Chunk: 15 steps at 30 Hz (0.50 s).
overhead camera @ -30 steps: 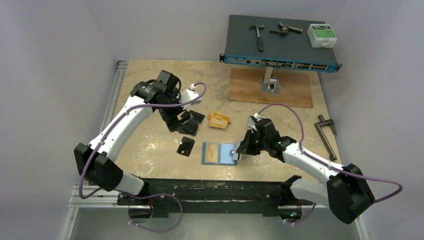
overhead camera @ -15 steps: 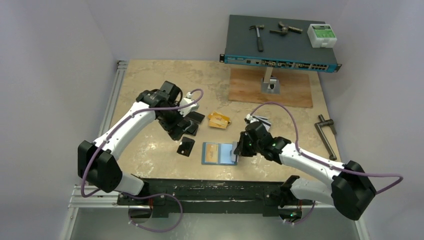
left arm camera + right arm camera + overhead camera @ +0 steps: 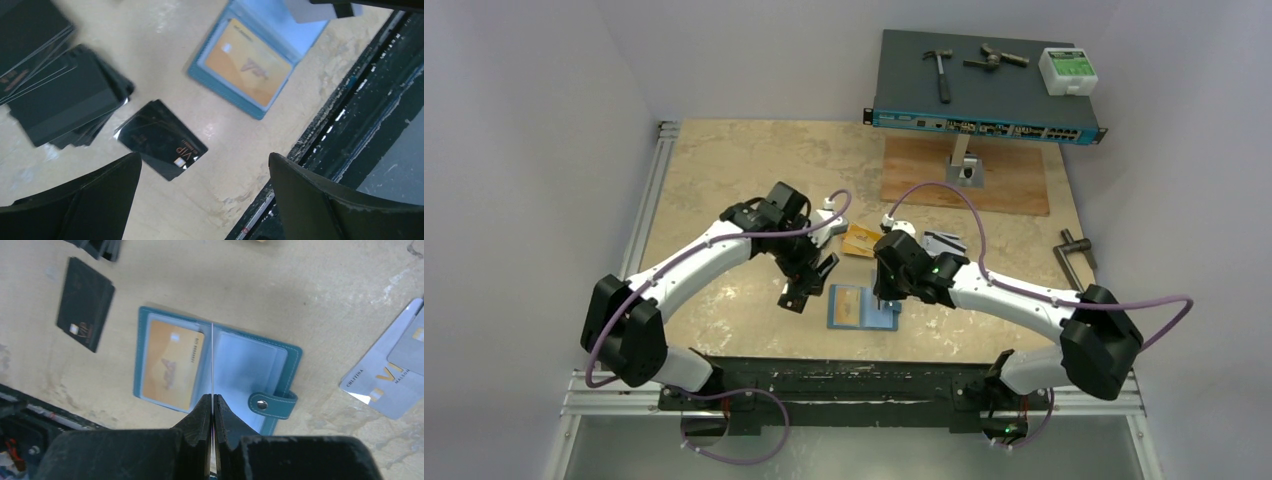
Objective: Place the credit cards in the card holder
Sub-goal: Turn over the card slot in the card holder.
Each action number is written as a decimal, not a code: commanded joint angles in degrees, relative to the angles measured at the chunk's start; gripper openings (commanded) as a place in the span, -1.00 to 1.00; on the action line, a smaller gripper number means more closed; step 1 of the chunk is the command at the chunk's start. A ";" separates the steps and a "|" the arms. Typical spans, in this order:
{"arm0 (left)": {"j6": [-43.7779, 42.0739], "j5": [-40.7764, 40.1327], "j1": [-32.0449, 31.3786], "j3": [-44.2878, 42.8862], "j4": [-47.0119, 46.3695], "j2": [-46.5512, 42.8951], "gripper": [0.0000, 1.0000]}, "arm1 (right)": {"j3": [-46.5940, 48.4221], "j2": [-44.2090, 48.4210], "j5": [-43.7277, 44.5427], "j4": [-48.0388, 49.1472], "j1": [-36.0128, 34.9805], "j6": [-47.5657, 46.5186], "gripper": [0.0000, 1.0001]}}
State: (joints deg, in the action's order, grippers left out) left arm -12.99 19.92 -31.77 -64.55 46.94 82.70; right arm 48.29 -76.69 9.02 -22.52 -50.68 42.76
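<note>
The teal card holder (image 3: 250, 365) lies open near the table's front edge (image 3: 836, 322), an orange-gold card (image 3: 170, 365) in its left pocket. My right gripper (image 3: 213, 399) is shut on a silver-white credit card (image 3: 212, 360), seen edge-on, standing over the holder's fold. My left gripper (image 3: 204, 159) hangs open above bare table beside a single black card (image 3: 160, 137), nothing between its fingers. A fanned black stack (image 3: 60, 100) lies further off. Orange-gold cards (image 3: 861, 240) and silver-white cards (image 3: 395, 380) rest behind the holder.
The black front rail (image 3: 350, 100) runs close to the holder and my left gripper. At the back stand a network switch (image 3: 984, 80) with tools on it, on a post over a wooden board (image 3: 964, 175). A metal crank (image 3: 1074, 265) lies at the right.
My right gripper has carried the silver-white card left, from beside the holder to over its fold. My left arm has swung right and nearer, from the black stack to the single black card.
</note>
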 commanded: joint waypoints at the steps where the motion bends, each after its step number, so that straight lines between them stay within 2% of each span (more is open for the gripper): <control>1: 1.63 4.22 -3.30 4.09 -7.83 -0.86 1.00 | 1.84 -0.74 2.29 -3.68 -0.17 -0.93 -1.00; 7: 1.13 6.18 -4.16 9.00 -15.12 -1.70 1.00 | 1.04 1.12 4.17 -7.62 -0.10 -0.19 -1.00; 10: 2.11 8.16 -4.22 13.23 -21.67 -3.00 1.00 | 0.23 2.96 5.47 -9.51 -0.10 0.55 -1.00; 15: 3.11 10.36 -4.28 14.52 -25.71 -2.27 1.00 | -2.07 4.01 5.60 -10.24 0.14 1.82 -1.00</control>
State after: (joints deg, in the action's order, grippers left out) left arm -11.46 26.02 -35.88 -50.78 29.34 81.80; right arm 48.14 -74.11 12.49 -30.96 -50.68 42.94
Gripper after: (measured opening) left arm 0.998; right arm 0.005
